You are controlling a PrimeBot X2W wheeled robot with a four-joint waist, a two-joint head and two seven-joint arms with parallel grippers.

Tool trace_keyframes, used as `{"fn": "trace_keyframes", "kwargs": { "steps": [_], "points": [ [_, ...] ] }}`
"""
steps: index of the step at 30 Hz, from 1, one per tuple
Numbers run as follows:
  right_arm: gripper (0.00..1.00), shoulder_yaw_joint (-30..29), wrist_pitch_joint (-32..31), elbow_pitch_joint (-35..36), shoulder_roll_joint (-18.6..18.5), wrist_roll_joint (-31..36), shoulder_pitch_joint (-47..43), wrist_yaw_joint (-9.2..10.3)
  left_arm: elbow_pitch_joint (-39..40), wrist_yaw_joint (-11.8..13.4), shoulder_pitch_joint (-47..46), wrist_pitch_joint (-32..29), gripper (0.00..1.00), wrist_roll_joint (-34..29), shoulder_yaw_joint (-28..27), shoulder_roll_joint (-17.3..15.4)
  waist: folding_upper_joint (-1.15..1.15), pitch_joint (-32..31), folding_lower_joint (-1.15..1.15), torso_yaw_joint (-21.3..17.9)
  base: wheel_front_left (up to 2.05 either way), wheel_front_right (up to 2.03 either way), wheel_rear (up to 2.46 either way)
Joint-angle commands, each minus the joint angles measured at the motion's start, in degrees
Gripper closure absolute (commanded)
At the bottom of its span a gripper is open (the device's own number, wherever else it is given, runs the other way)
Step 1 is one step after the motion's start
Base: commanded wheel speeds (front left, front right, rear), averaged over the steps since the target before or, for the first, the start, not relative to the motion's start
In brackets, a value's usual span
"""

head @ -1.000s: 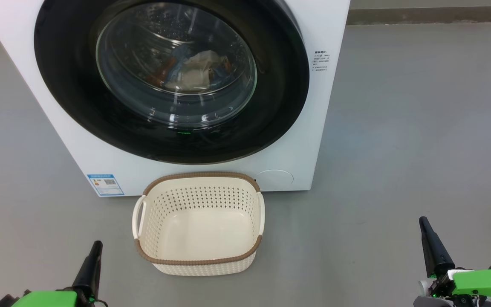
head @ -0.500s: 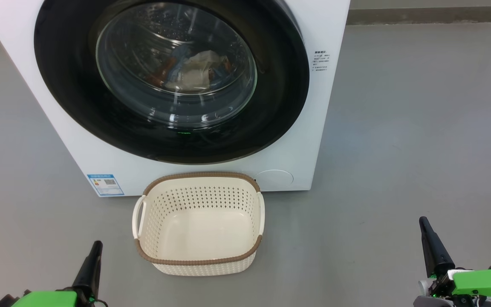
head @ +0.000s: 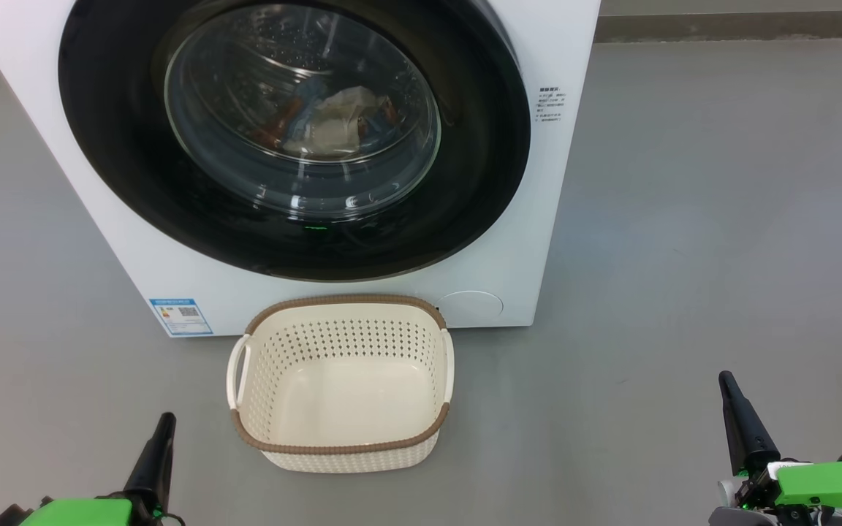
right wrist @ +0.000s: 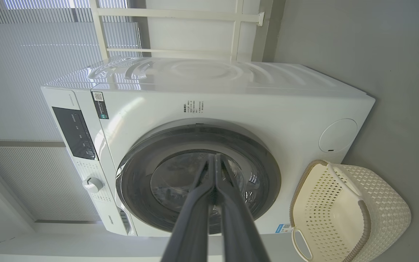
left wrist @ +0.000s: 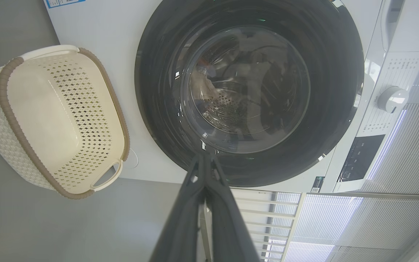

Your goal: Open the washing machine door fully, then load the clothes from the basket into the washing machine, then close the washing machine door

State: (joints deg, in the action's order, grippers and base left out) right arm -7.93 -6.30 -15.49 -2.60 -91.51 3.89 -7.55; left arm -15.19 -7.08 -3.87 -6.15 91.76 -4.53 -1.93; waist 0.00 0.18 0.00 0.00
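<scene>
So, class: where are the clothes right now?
In the head view, the clothes lie inside the washing machine, behind the shut washing machine door, beyond the empty basket.

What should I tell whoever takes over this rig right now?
Left gripper: fingers shut, empty, low at the left.
Right gripper: fingers shut, empty, low at the right.
The clothes lie in the washing machine, behind the washing machine door, which looks closed.
The basket stands empty on the floor in front.
Done: loading and, apparently, door closing.
Left: probably nothing; perhaps check the latch.
</scene>
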Motion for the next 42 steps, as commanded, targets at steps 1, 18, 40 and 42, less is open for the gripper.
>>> {"fn": "trace_keyframes", "kwargs": {
  "steps": [1, 18, 40, 42],
  "points": [
    [1.0, 1.4, -0.2, 1.5, -0.3, -0.7, 2.3, 0.06, 1.1, -0.4, -2.3, -0.4, 1.0, 0.4, -2.0, -1.0, 0.0, 0.0, 0.0, 0.0, 0.0, 0.0, 0.0],
    [1.0, 1.4, -0.2, 1.5, -0.3, -0.7, 2.3, 0.06, 1.1, -0.4, -2.3, -0.4, 1.0, 0.4, -2.0, -1.0, 0.0, 0.0, 0.0, 0.0, 0.0, 0.0, 0.0],
    [1.0, 1.4, -0.2, 1.5, -0.3, -0.7, 2.3, 0.06, 1.1, -0.4, -2.3, -0.4, 1.0, 0.3, -2.0, -1.0, 0.0, 0.0, 0.0, 0.0, 0.0, 0.0, 0.0],
    [1.0, 1.4, -0.2, 1.5, -0.3, -0.7, 2.3, 0.06, 1.1, -0.4, -2.3, -0.4, 1.0, 0.3, -2.0, -1.0, 0.0, 0.0, 0.0, 0.0, 0.0, 0.0, 0.0]
  ]
}}
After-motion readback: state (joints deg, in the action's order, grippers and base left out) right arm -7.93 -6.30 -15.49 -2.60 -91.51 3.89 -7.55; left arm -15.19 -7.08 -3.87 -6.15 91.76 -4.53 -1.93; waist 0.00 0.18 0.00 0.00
